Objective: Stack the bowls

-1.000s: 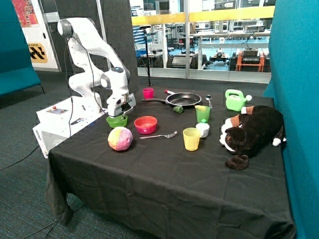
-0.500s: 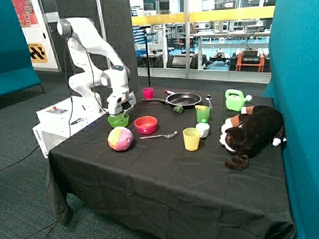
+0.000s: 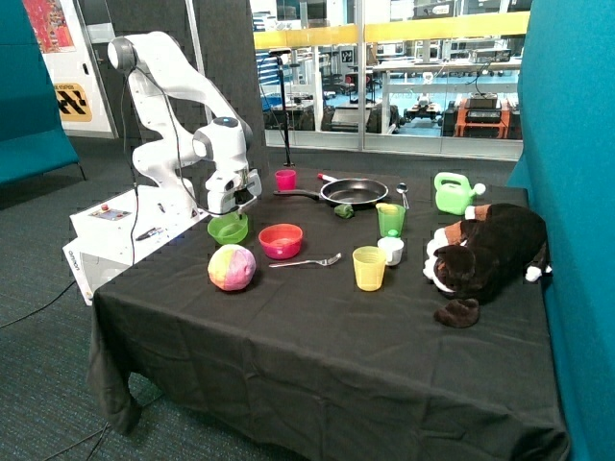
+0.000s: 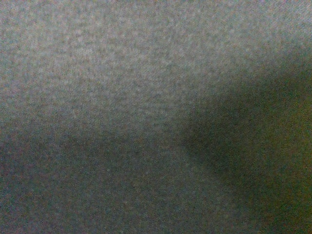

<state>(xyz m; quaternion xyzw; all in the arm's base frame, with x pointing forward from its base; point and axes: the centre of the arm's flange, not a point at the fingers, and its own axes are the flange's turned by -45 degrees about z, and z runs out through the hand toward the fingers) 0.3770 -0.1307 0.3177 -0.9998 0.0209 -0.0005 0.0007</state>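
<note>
The lime green bowl (image 3: 228,229) hangs just above the black cloth at the table's back left corner, with my gripper (image 3: 232,213) shut on its far rim. The orange-red bowl (image 3: 281,240) stands on the cloth right beside it, toward the table's middle. Further back, next to the frying pan's handle, stands the small purple-pink cup (image 3: 285,180). The wrist view shows only dark cloth from close up, with no bowl or finger to make out.
A pink-and-yellow ball (image 3: 232,267) lies in front of the green bowl. A fork (image 3: 307,261), a yellow cup (image 3: 368,268), a green cup (image 3: 390,220) and a black frying pan (image 3: 353,193) stand around the middle. A plush animal (image 3: 485,252) and a green watering can (image 3: 450,193) are at the right.
My gripper has risen a little and the green bowl has come up with it. Nothing else has moved.
</note>
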